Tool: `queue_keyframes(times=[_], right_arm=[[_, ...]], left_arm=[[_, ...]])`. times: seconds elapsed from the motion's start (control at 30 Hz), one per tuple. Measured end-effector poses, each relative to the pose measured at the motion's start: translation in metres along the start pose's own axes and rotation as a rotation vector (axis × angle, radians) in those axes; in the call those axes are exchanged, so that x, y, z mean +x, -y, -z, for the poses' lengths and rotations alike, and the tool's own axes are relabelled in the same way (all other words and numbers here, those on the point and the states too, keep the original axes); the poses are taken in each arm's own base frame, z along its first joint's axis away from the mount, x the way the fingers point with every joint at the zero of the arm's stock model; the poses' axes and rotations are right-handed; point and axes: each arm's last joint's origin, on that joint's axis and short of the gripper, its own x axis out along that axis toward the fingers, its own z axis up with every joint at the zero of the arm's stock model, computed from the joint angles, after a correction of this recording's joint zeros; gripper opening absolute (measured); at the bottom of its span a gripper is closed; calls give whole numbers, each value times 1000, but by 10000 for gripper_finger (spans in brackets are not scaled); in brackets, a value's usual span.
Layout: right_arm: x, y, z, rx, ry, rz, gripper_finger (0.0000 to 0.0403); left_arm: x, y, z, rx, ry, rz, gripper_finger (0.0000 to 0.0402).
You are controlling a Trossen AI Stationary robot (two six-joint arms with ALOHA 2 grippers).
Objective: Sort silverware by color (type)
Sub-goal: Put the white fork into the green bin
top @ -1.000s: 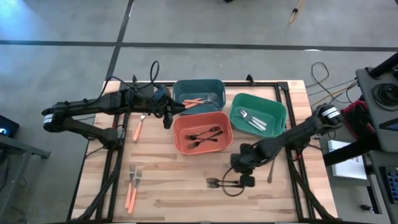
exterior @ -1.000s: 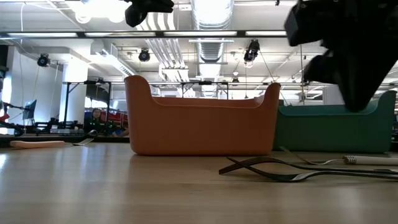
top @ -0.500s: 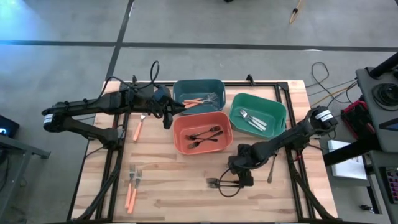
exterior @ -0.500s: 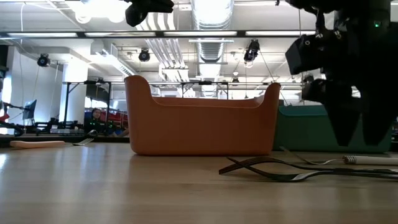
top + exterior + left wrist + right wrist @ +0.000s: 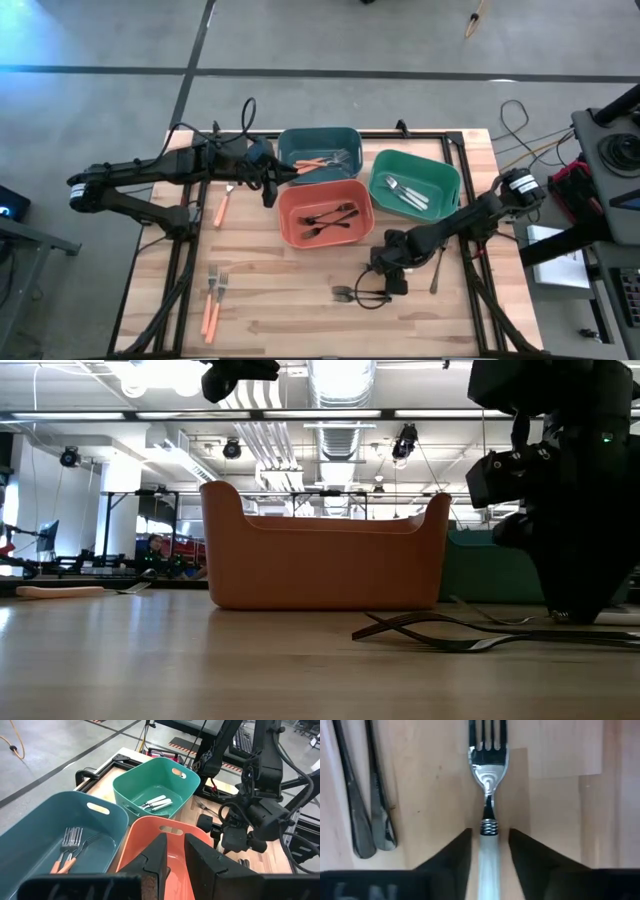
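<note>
Right wrist view showed the right gripper [image 5: 488, 851] low on the bench [image 5: 555, 795], jaws straddling a white-handled fork [image 5: 487, 775] (black forks [image 5: 367, 805] beside); left gripper [image 5: 172, 865] hovered, jaws narrow.

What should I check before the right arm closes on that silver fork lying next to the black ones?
1. Silver fork handle centred between the right gripper jaws: ok.
2. Jaws open, one on each side of the handle: ok.
3. Black forks outside the jaws: ok.
4. Green bin already holds silver pieces, so it is the right destination: ok.
5. Left gripper off the likely path to the green bin: ok.
6. Jaws low enough for a full grip: ok.
</note>
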Motion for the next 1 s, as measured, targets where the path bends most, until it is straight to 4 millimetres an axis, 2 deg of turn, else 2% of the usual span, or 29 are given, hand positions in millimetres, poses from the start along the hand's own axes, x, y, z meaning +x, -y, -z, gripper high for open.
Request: queue_keyframes(times=[0.2, 0.43, 0.6, 0.7, 0.87, 1.0], right_arm=[[7, 1, 0, -14, 2, -1, 28], [-5, 0, 0, -19, 24, -19, 27], [-27, 0, 2, -17, 68, -44, 27], [-41, 2, 8, 0, 24, -26, 27], [-78, -2, 7, -27, 30, -61, 4], [-111, -4, 5, -32, 83, -72, 3]], left_arm=[[0, -1, 0, 0, 6, -20, 49], [0, -1, 0, 2, 9, -23, 49], [0, -1, -1, 3, 10, -23, 49], [0, -1, -1, 3, 10, -23, 49], [0, -1, -1, 9, 12, -22, 49], [0, 0, -1, 22, 18, -22, 49]])
